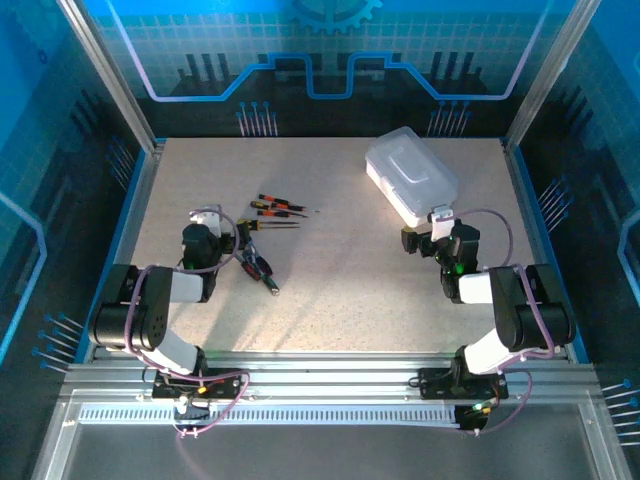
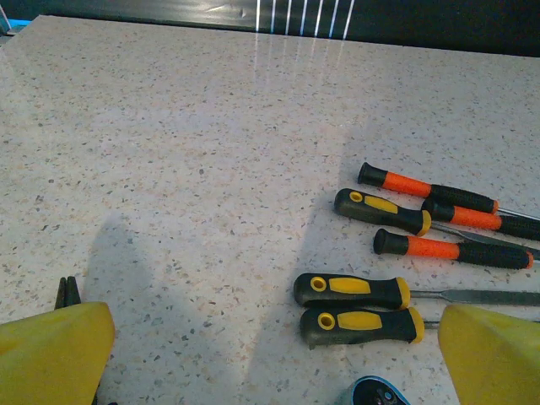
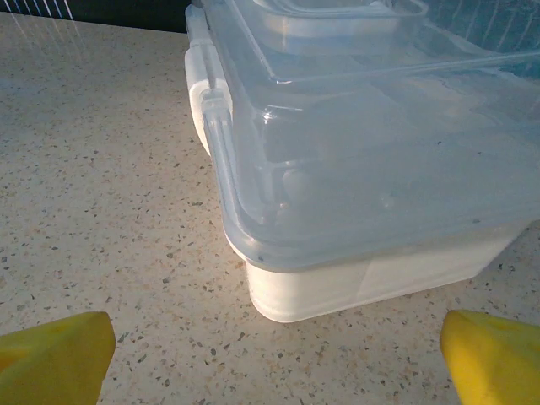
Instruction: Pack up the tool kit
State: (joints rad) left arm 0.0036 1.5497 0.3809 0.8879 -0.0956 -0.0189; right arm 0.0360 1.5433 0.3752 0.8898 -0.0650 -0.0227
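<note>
On the surface (image 1: pixel 340 290), far right, you have the clear case (image 1: pixel 411 176), lid (image 3: pixel 380 126) shut, contents indistinct through the plastic; screwdrivers (image 2: pixel 396 253) loose at left-centre, shafts cut off; left fingers (image 2: pixel 51 350) and right fingers (image 3: pixel 489 354) spread wide, grasping nothing.

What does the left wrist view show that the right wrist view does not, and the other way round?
Left wrist view: six tools lying side by side, three screwdrivers with orange handles and three files with yellow ones.

Right wrist view: the clear plastic case, its lid down, standing close ahead of the camera.

Shared: the speckled table. In each view the arm's own yellow fingers stand wide apart, so the left gripper and the right gripper are open, with nothing between them.
</note>
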